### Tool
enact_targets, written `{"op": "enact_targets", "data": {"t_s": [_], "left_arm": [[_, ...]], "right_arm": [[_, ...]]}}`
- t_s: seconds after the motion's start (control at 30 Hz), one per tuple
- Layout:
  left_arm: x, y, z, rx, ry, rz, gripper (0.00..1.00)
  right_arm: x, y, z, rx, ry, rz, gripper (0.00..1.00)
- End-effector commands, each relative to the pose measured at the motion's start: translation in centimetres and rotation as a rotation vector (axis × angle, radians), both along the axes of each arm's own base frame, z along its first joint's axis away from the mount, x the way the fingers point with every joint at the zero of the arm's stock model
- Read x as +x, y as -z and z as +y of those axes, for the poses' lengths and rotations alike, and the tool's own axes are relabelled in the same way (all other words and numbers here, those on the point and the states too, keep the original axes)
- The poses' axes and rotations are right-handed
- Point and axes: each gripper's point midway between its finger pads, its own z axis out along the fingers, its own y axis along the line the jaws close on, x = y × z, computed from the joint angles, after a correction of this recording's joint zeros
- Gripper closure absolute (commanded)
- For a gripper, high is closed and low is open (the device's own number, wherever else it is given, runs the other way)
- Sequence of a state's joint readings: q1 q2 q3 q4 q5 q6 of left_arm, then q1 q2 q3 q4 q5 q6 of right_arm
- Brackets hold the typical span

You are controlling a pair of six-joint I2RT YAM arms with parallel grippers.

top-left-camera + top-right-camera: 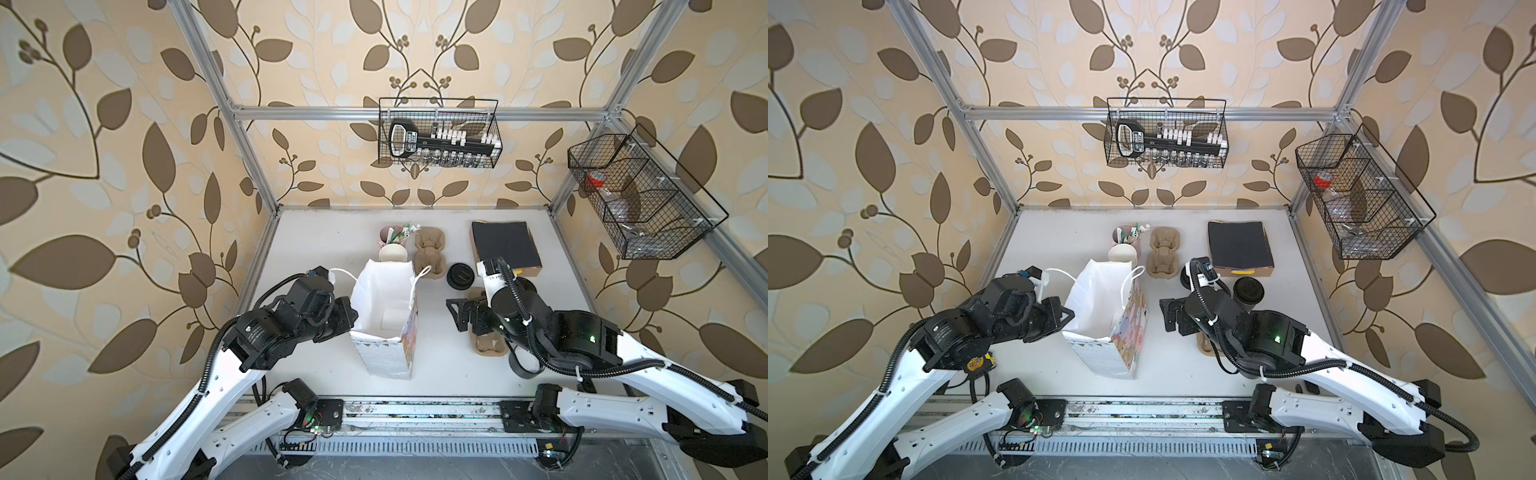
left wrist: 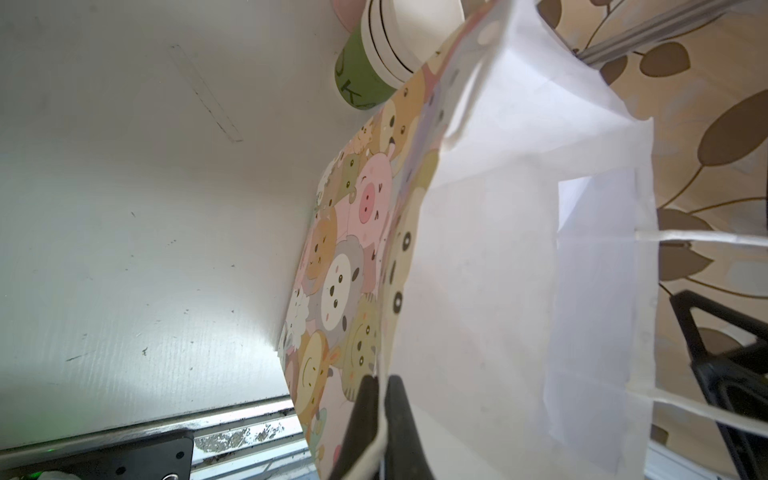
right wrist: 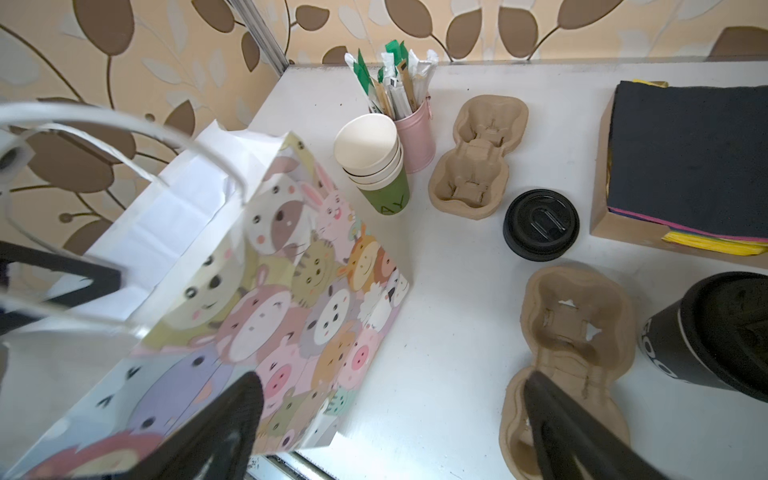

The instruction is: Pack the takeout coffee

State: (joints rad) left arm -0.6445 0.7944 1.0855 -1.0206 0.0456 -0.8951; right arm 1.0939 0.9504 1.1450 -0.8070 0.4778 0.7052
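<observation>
You're looking at a robot lab cell dressed up as a coffee-shop counter.

Lab side: a bare aluminium frame (image 1: pixel 316 113) boxes in the white table (image 1: pixel 449 365), with leaf wallpaper (image 1: pixel 104 166) behind it. The left arm (image 1: pixel 199 390) and right arm (image 1: pixel 648 374) are mounted on a rail (image 1: pixel 415 409) at the front edge. One wire basket (image 1: pixel 440 99) of small bottles hangs on the back bar, and a second basket (image 1: pixel 648 245) hangs on the side bar.

Café side:
- takeout coffee (image 3: pixel 706 336)
- stack of paper cups (image 3: pixel 374 166)
- black lids (image 3: pixel 540 224)
- two pulp cup carriers (image 3: pixel 478 158) (image 3: pixel 573 332)
- pink tin (image 3: pixel 415 141) of wrapped sticks
- box of napkins (image 3: pixel 623 232)
- cartoon-animal paper bag (image 3: pixel 270 311)
</observation>
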Motion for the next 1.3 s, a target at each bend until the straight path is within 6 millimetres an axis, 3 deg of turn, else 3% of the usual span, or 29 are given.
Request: {"op": "enact_targets", "data": {"t_s": [0.0,0.1,0.27,0.6,0.73,1.0,1.27], "left_arm": [[1.4,-0.2,0.3,0.01,-0.081,-0.05,1.0],[1.6,0.0,-0.8,0.02,-0.064,-0.042,1.0],[1.8,0.0,-2.4,0.076,-0.037,-0.055,1.0],[2.4,0.4,-3.7,0.1,-0.039,-0.066,1.0],[2.6,0.7,-5.0,0.111,-0.024,-0.063,1.0],[3.6,-0.2,-7.2,0.111,-0.026,-0.08,0.97],[4.1,-1.0,-10.4,0.067,-0.006,-0.097,0.92]], "right_arm": [[-0.4,-0.9,0.7,0.064,-0.014,0.003,0.02],[-0.2,-0.5,0.4,0.048,-0.001,-0.001,0.02],[0.6,0.8,-2.0,-0.043,0.081,-0.02,0.02],[2.4,7.9,-8.1,-0.02,0.21,0.136,0.03],[2.7,10.8,-8.9,-0.003,0.223,0.205,0.03],[3.3,13.8,-10.5,0.001,0.255,0.278,0.03],[3.6,14.2,-10.6,0.012,0.253,0.289,0.03]]}}
